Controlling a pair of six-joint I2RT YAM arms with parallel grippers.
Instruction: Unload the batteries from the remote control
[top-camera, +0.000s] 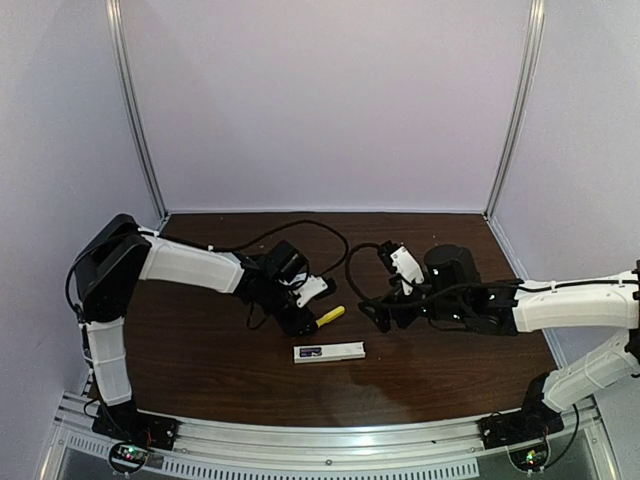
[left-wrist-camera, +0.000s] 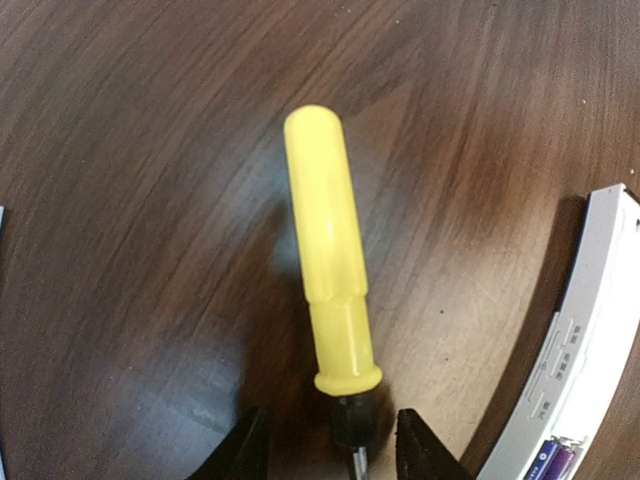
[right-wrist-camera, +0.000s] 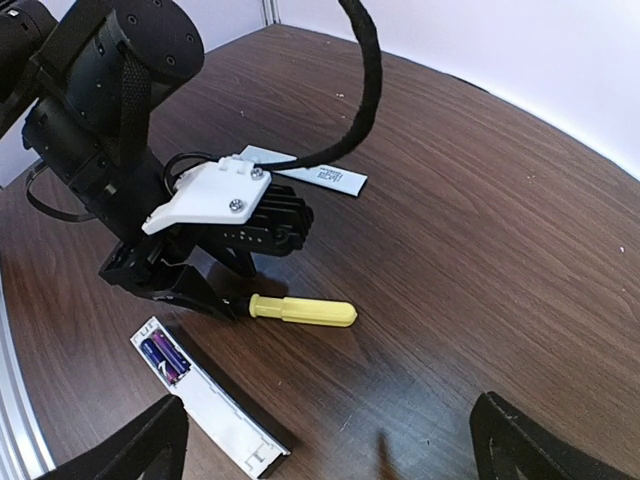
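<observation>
Desk (top-camera: 450, 370): dark wood grain, smooth, so anything round or slim on it can slide. My right gripper (right-wrist-camera: 330, 405) hangs spread wide with nothing in it, well apart from the remote control (right-wrist-camera: 215, 400). The remote lies flat and unheld near the desk's front edge, its battery bay uncovered at one end. Risk one: if I pry at that bay with nothing bracing the body, I judge the remote will skid or spin instead of giving up its cells. My left gripper (left-wrist-camera: 335, 455) is part open, straddling the thin shaft of the screwdriver (left-wrist-camera: 330, 260) just behind the yellow handle's collar. There is a gap on each side of the shaft, so nothing is clamped. Risk two: if I close on so narrow a shaft, the heavier handle may swing or roll out, and the tip would then wander when I aim it. The cover strip (right-wrist-camera: 345, 181) lies beyond the left arm, out of the way. The batteries (right-wrist-camera: 165, 357), two purple cells, sit side by side in the bay. Risk three: levered too sharply, they could pop free and roll off the desk.
</observation>
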